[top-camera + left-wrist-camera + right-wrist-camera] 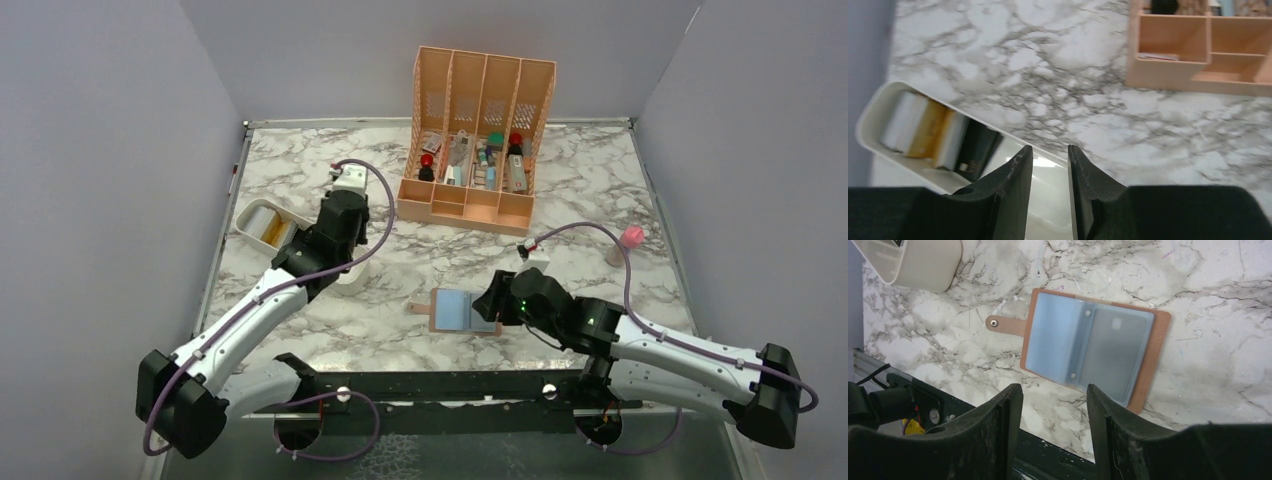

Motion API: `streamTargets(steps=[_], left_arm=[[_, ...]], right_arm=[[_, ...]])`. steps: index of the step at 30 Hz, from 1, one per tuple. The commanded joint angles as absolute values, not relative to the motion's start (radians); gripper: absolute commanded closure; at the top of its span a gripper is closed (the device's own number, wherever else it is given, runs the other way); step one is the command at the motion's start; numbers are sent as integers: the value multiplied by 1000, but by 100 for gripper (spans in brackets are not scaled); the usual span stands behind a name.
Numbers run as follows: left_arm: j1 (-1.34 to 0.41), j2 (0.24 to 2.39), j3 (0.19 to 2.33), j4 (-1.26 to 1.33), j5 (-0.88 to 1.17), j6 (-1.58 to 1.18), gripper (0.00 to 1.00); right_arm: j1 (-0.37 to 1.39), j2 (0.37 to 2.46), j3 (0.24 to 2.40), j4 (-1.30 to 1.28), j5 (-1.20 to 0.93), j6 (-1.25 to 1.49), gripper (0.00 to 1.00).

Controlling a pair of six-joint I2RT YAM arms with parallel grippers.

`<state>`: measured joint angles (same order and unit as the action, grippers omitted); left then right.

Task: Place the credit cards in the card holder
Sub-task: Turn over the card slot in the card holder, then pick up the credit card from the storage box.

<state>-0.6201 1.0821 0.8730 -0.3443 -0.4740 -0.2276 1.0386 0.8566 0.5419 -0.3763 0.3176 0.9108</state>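
The card holder (pixel 460 310) (pixel 1093 347) lies open on the marble, brown outside and light blue inside, its snap tab (pixel 1005 324) pointing left. A grey card (pixel 1115 352) shows in its right sleeve. My right gripper (pixel 1054 386) (pixel 497 300) hovers open and empty at the holder's near right edge. Credit cards (pixel 923 127) (pixel 268 225), silver, gold and one black (pixel 975 147), stand in the white oblong tray (pixel 878 107) (pixel 243 215). Over the bare right end of that tray my left gripper (pixel 1049 148) stands open with a narrow gap and nothing in it.
A tall peach compartment organizer (pixel 475 140) (pixel 1168 75) with small items stands at the back. A small pink object (pixel 631 237) sits at the right. A black rail (pixel 450 385) runs along the near table edge, and grey walls close in the sides.
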Motion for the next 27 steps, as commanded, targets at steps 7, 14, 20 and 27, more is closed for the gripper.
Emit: streamTargets(steps=[7, 14, 20, 27], left_arm=[[-224, 1104, 854, -271, -413, 316, 51], [-86, 1242, 845, -263, -273, 391, 42], [-40, 1352, 819, -183, -278, 440, 40], [-22, 1498, 834, -151, -357, 476, 37]], right_arm=[[1034, 838, 585, -367, 327, 784, 44], [1034, 838, 612, -372, 355, 708, 44], [1034, 845, 616, -347, 358, 681, 44], [1034, 857, 613, -323, 354, 681, 44]])
